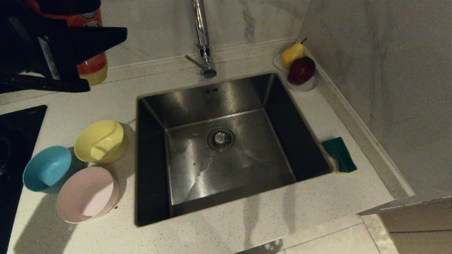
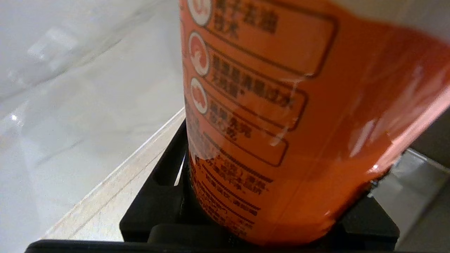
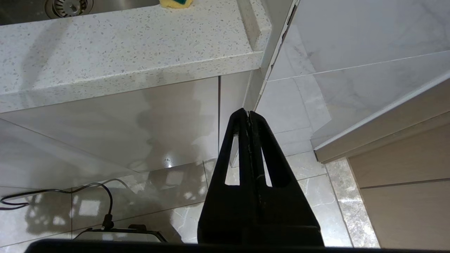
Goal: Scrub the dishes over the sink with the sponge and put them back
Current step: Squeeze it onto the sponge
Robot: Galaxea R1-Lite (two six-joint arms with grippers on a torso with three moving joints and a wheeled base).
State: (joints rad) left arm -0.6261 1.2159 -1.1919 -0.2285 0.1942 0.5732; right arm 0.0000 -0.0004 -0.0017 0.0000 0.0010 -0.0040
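Three bowls lie tilted on the counter left of the sink (image 1: 247,158): a pale yellow one (image 1: 100,141), a light blue one (image 1: 47,168) and a pale pink one (image 1: 86,194). The sponge (image 1: 339,154), green face up, lies on the counter at the sink's right rim; its edge also shows as the sponge (image 3: 175,2) in the right wrist view. My left gripper (image 1: 104,60) hangs at the far left, above and behind the bowls, shut on an orange detergent bottle (image 2: 281,123), with one black finger (image 2: 158,186) against its side. My right gripper (image 3: 248,113) is parked in front of the counter edge, shut and empty.
A chrome tap (image 1: 201,35) rises behind the sink. A pear and a red apple sit on a small dish (image 1: 303,86) in the back right corner. A black cooktop (image 1: 14,141) borders the bowls on the left. A marble wall runs along the right side.
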